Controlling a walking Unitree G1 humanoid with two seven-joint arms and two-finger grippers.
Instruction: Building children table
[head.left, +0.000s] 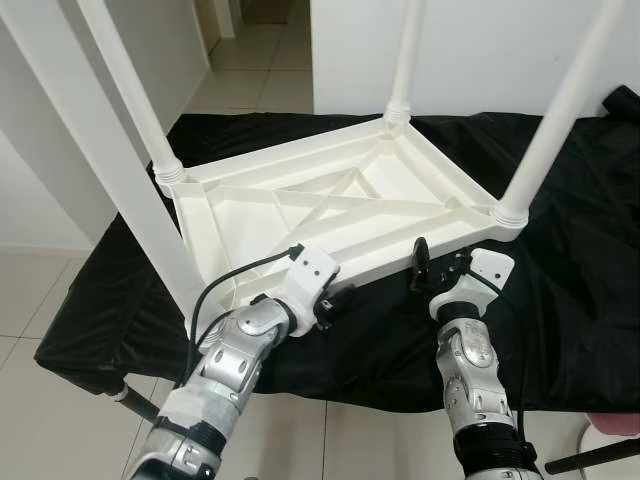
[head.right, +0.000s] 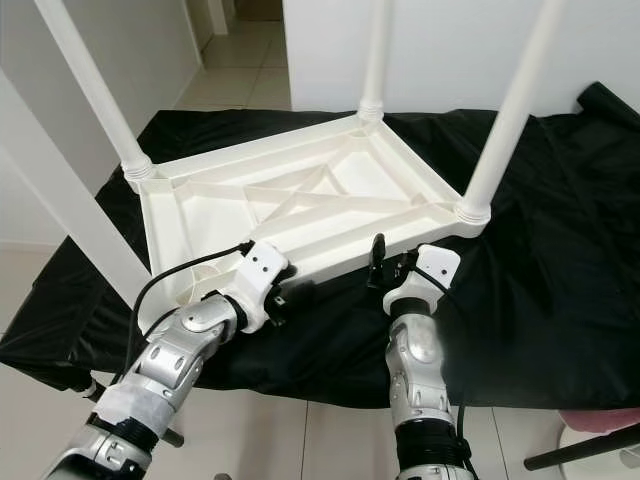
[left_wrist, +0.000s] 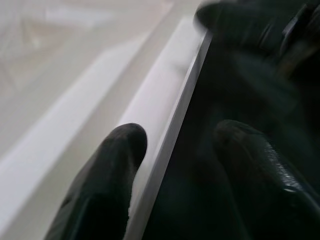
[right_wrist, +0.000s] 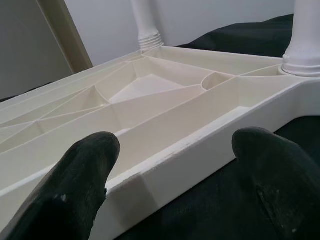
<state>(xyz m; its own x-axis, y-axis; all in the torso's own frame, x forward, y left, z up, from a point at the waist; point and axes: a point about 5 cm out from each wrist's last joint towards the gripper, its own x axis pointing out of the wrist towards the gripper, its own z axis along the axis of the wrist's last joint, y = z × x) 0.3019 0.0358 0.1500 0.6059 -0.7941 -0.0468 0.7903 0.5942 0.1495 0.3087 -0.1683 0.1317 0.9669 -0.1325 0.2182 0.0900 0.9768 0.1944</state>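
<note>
Four white legs (head.left: 560, 110) stood screwed into corners of upturned white children's table (head.left: 330, 215), ribbed underside facing up, resting on black cloth (head.left: 560, 290) over worktop. One near leg ran close past the head camera, at robot's left. Left pincer (head.left: 322, 305) set at table's near edge, toward near left corner; in left wrist view, fingers (left_wrist: 107, 175) parted astride the thin rim (left_wrist: 170, 135), one over white plastic, the other over dark cloth; contact with rim could not be told. Right pincer (head.left: 432, 272) placed at same near edge, close to near right leg socket (head.left: 510, 213); fingers (right_wrist: 82, 165) spread wide in right wrist view, edge wall between them, gripping nothing. Pale tiled floor (head.left: 250, 70) beyond worktop, white walls (head.left: 480, 50) behind.
</note>
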